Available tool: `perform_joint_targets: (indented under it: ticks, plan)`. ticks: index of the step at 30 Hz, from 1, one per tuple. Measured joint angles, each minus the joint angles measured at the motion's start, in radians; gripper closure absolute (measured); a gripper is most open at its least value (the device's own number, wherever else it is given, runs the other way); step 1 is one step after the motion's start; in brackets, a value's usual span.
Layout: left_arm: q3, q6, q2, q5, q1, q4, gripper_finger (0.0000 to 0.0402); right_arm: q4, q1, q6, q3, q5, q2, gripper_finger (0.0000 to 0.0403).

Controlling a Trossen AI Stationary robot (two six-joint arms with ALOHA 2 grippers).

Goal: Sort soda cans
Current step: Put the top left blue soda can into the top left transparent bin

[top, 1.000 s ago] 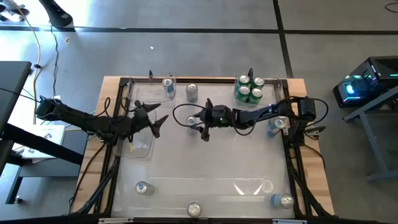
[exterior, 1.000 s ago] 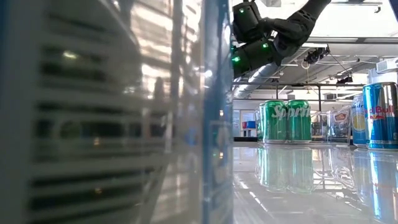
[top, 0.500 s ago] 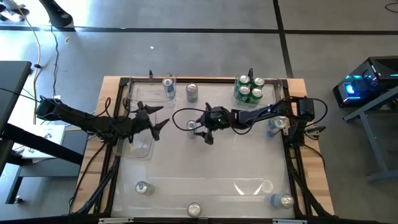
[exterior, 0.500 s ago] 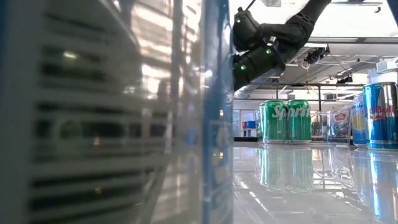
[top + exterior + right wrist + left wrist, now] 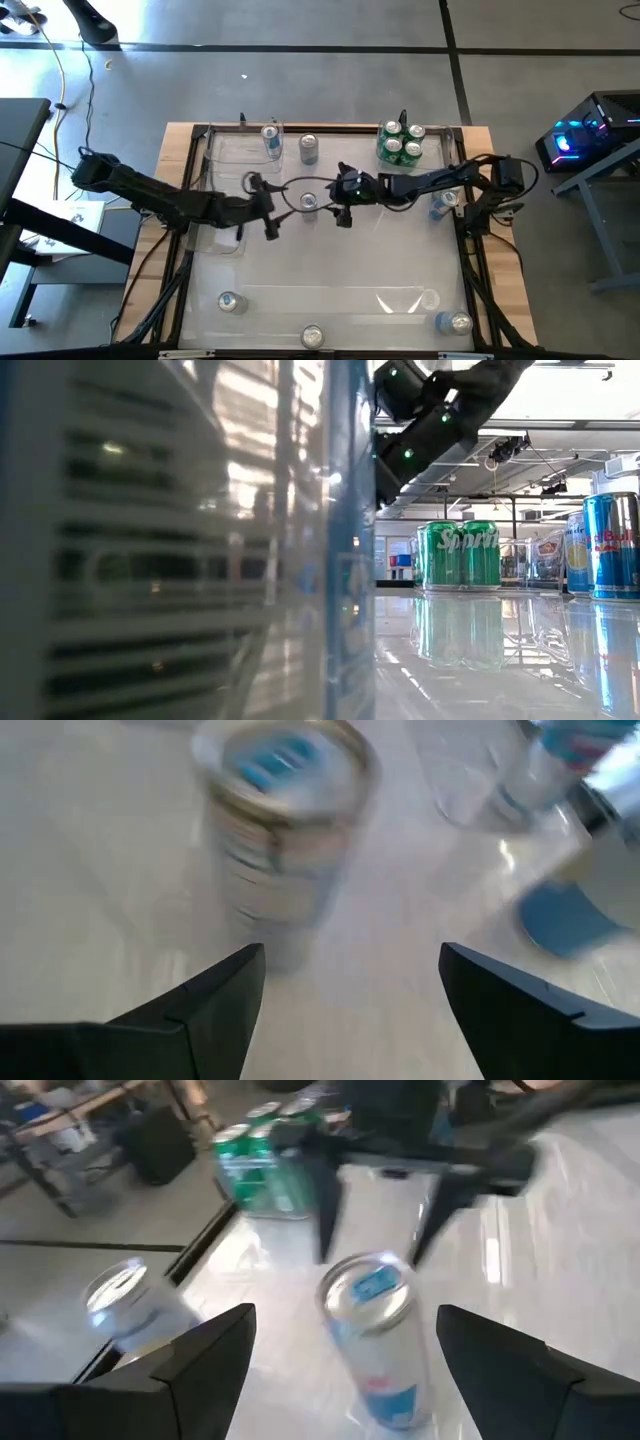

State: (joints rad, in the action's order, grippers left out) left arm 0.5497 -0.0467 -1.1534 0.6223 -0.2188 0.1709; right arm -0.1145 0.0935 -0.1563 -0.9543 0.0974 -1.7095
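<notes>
The left end effector [image 5: 268,205] has advanced to the centre can [image 5: 309,203]; the right end effector [image 5: 335,199] flanks it. Both are spread, neither gripping, for handover.

One can [image 5: 309,202] mid-table between the left end effector [image 5: 268,206] and right end effector [image 5: 341,201].

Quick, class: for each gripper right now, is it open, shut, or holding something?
Left gripper: open, holding nothing, beside the mid-table can.
Right gripper: open, holding nothing, on that can's other side.
</notes>
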Motion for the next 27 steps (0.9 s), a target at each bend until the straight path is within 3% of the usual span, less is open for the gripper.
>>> perform_joint_targets:
  ticks: [7, 15, 21, 27]
  plan:
    - [0.136, 0.028, -0.181, 0.078, -0.012, -0.052, 0.0092, -0.045, 0.031, 0.062, 0.0, 0.133, -0.005, 0.0154]
    - [0.169, 0.084, -0.298, 0.107, -0.018, -0.041, 0.0092, -0.278, 0.033, 0.154, 0.0, -0.018, -0.076, 0.023]
    - [0.169, 0.075, -0.34, 0.157, -0.017, -0.049, 0.0092, -0.25, 0.029, 0.156, 0.0, -0.021, -0.1, 0.0263]
    - [0.169, 0.061, -0.33, 0.173, -0.018, -0.084, 0.0092, -0.212, 0.008, 0.148, 0.0, -0.022, -0.1, 0.0269]
